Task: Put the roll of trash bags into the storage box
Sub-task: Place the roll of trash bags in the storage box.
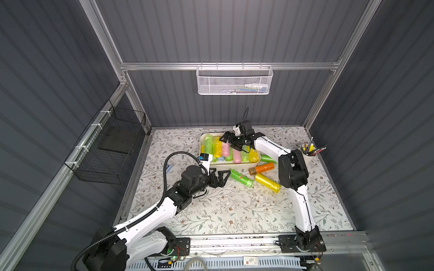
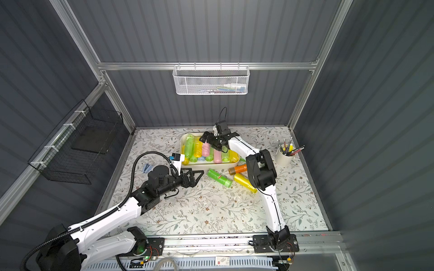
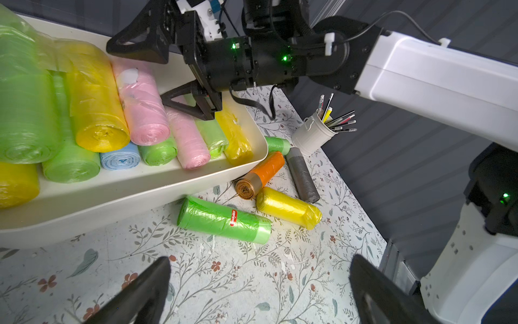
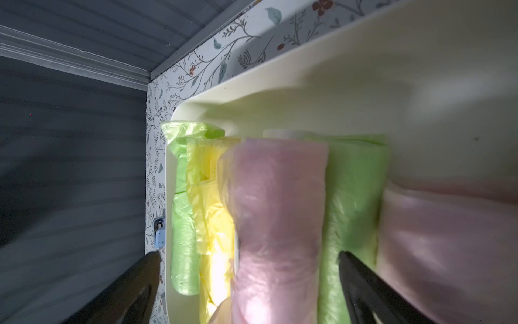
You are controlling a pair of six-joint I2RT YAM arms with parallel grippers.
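While the right pincer gapes, a roll seemingly lies beneath.

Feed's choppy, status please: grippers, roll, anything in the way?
Both open: left gripper, right gripper. In storage box, under right gripper: pink roll. Outside on table: green roll, orange roll, yellow roll. Over box: right arm.

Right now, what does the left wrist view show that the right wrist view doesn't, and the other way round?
Only the left wrist view: rolls lying on the table outside the storage box, among them a green roll, a yellow roll, an orange roll and a grey roll, plus the pen cup.
Only the right wrist view: the box's rounded far corner.
Both: the box packed with rolls, and the pink roll lying in it below the right tool, whose jaws stand open.
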